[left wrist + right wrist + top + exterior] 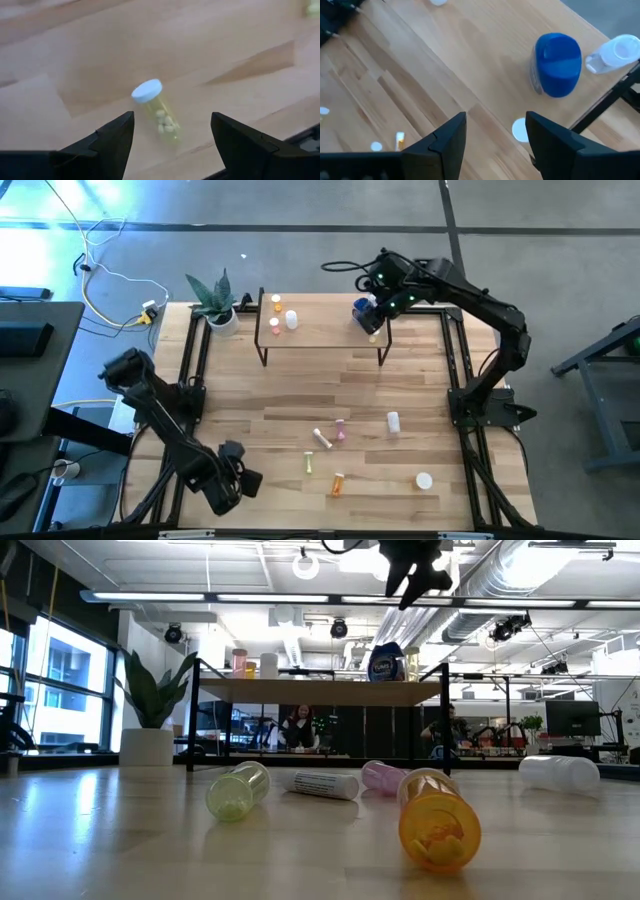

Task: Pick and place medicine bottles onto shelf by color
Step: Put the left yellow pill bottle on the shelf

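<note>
The shelf (320,332) stands at the table's far middle. On its right end stands the blue bottle (557,65), which also shows in the high view (364,313), with a white bottle (615,52) and a white-capped bottle (520,130) beside it. Small orange, white and pink bottles (280,315) stand on its left end. My right gripper (385,308) hovers open and empty above the right end, clear of the blue bottle. My left gripper (238,480) is open near the table's near left. A yellow-green bottle (159,112) lies on its side ahead of it, untouched.
Loose bottles lie on the table's near middle: white (393,421), pink (341,430), a pale one (322,439), yellow-green (309,465), orange (338,483) and another white (424,480). A potted plant (217,305) stands left of the shelf.
</note>
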You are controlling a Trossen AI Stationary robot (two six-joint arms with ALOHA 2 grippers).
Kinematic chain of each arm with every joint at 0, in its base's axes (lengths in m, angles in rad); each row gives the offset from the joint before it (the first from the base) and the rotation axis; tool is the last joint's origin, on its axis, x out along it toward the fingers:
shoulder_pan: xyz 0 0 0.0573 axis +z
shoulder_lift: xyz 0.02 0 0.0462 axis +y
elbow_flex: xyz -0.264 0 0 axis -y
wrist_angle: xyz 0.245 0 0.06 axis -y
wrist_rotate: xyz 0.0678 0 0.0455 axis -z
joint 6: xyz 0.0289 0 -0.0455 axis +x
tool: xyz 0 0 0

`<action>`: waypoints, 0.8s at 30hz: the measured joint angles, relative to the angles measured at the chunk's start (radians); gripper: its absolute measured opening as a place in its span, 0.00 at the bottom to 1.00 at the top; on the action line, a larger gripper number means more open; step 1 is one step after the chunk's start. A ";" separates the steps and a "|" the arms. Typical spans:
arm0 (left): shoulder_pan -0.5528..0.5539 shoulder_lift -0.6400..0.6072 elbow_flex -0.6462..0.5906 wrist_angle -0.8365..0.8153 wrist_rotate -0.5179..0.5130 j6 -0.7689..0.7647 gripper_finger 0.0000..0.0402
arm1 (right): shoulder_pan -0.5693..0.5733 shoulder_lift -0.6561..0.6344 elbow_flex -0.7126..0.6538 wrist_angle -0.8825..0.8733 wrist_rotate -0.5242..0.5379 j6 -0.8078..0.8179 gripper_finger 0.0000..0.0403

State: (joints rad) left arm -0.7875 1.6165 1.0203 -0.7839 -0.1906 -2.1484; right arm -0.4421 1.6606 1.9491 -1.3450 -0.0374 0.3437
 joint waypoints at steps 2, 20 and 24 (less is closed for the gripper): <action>-0.008 0.017 0.000 0.021 0.005 -0.017 0.63 | 0.013 0.000 0.000 -0.014 0.017 0.000 0.48; -0.019 0.188 0.004 0.074 0.086 -0.034 0.60 | 0.065 0.000 0.000 -0.027 0.056 0.018 0.48; -0.018 0.189 0.003 0.071 0.095 0.010 0.52 | 0.065 0.001 0.000 -0.027 0.056 0.018 0.48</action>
State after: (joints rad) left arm -0.8052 1.8054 1.0237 -0.7125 -0.0958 -2.1388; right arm -0.3775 1.6611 1.9491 -1.3720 0.0189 0.3614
